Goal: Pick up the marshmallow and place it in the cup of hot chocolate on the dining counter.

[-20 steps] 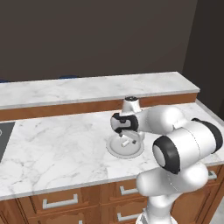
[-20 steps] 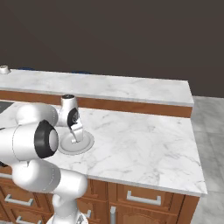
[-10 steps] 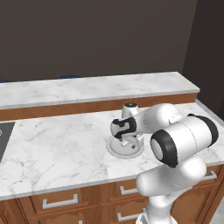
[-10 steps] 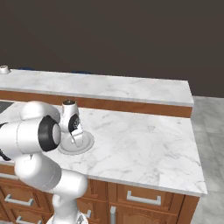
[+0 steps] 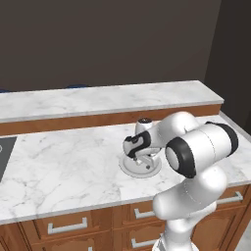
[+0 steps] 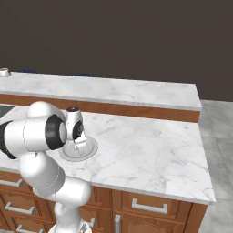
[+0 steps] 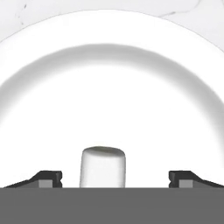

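A tiny white marshmallow (image 7: 103, 168) lies on its side on a round grey plate (image 7: 112, 83). In the hand view it sits between my two dark fingertips (image 7: 49, 178), apart from both. My gripper (image 5: 142, 161) is open and points down, low over the plate (image 5: 126, 169) on the marble dining counter (image 5: 63, 162). From the right side the gripper (image 6: 80, 146) hangs just above the plate (image 6: 92, 146). The cup of hot chocolate is on the raised ledge, at the far left.
A raised marble ledge (image 5: 108, 98) on wood panelling runs behind the plate. The black cooktop's corner (image 5: 5, 156) is at the left edge. The cup of hot chocolate sits on the ledge's far left. The counter's right end (image 6: 207, 182) drops to the floor.
The hand has come down onto the plate, so the open fingers now flank the marshmallow. The plate has not moved.
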You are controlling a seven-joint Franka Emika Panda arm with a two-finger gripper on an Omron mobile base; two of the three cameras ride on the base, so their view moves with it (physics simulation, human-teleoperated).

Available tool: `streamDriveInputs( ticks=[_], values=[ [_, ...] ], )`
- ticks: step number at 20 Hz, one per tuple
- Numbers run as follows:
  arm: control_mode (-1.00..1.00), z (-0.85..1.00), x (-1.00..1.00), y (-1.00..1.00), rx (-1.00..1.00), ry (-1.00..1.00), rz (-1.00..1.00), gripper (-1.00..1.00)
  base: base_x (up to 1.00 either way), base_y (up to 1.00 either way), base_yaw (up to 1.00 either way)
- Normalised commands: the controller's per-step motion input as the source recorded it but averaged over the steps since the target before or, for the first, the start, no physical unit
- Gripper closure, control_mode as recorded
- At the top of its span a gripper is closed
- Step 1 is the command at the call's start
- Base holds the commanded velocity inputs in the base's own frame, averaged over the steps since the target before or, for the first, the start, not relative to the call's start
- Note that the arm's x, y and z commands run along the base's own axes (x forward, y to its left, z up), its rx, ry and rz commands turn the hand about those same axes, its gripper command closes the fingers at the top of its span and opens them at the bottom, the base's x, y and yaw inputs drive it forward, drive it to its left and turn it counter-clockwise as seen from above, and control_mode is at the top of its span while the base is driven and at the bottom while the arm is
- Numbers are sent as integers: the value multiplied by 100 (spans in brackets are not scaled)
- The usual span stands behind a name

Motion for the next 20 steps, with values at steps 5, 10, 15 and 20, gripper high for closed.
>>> streamDriveInputs(
  ticks=[5, 10, 15, 20],
  values=[
    [-100, -16, 5, 0, 0, 1, -1, 100, 0, 0, 0],
    [-100, -1, 0, 0, 0, 0, 0, 100, 0, 0, 0],
    [-100, 0, 0, 0, 0, 0, 0, 100, 0, 0, 0],
    [-100, -1, 0, 0, 0, 0, 0, 100, 0, 0, 0]
  ],
)
